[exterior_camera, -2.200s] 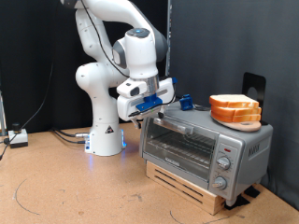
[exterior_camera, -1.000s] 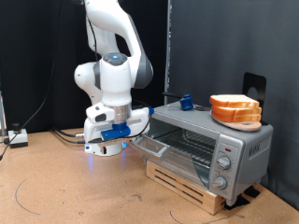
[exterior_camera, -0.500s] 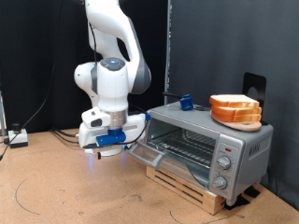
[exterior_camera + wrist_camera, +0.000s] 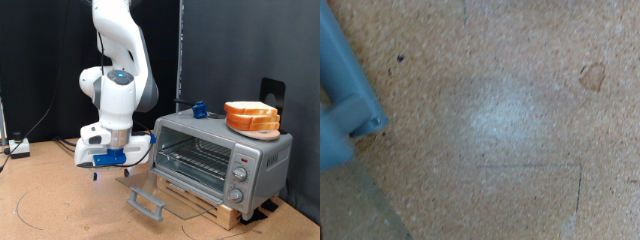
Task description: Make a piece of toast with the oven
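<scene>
oven (image 4: 225,160) door down, long axis sideways | fingers (image 4: 345,110) probably apart, empty

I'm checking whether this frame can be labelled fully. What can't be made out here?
- Gripper, exterior view: fingers too small and dark to tell open from shut.
- Wrist view: the oven door's handle cut off by the edge; both fingers are out of frame.
- Oven interior: rack dim behind the frame.
- Piece of toast: the three slices blur together on the plate.

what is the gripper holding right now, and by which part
Nothing. The gripper hangs low beside the oven, apart from the grey handle of its dropped-open door; the wrist view shows only bare floor and glass edge between its jaws.
</scene>
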Tool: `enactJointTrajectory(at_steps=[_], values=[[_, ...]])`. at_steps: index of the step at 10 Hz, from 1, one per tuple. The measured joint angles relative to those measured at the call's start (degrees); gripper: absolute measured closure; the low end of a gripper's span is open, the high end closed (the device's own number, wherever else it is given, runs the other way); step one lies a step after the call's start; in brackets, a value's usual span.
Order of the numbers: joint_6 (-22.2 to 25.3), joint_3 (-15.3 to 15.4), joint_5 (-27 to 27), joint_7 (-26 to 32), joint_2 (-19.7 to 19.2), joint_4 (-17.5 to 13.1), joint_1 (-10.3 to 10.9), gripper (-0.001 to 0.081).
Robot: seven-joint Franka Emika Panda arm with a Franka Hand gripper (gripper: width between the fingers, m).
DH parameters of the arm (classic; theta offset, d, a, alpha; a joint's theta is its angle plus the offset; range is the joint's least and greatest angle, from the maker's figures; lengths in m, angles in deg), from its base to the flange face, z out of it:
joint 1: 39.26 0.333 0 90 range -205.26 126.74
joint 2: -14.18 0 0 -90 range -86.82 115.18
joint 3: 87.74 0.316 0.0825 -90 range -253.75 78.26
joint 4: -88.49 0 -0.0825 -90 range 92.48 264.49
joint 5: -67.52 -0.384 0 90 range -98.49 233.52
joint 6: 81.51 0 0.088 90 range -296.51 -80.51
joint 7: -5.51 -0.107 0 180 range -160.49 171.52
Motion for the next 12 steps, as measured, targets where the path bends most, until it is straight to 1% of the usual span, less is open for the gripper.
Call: enactJointTrajectory(at_steps=[3, 5, 6, 7, 8, 9, 10, 12], values=[[-0.35, -0.07, -1.01, 0.43, -3.76, -2.21, -0.49, -0.0001], [0.19, 0.1, -8.07, 7.31, -4.99, -3.38, -0.7, -0.0001], [0.18, 0.1, -7.6, 6.79, -4.98, -3.35, -0.69, -0.0001], [0.15, 0.24, -11.09, 10.0, -4.46, -3.27, -0.69, -0.0001], [1.27, 0.24, -17.45, 17.08, -2.87, -3.21, -0.72, -0.0001], [3.98, -0.04, -23.33, 24.31, -0.69, -3.26, -0.83, -0.0001], [7.15, -0.58, -27.27, 29.71, 1.51, -3.38, -0.95, -0.0001], [14.87, -2.19, -31.92, 36.99, 5.9, -3.86, -1.1, -0.0001]])
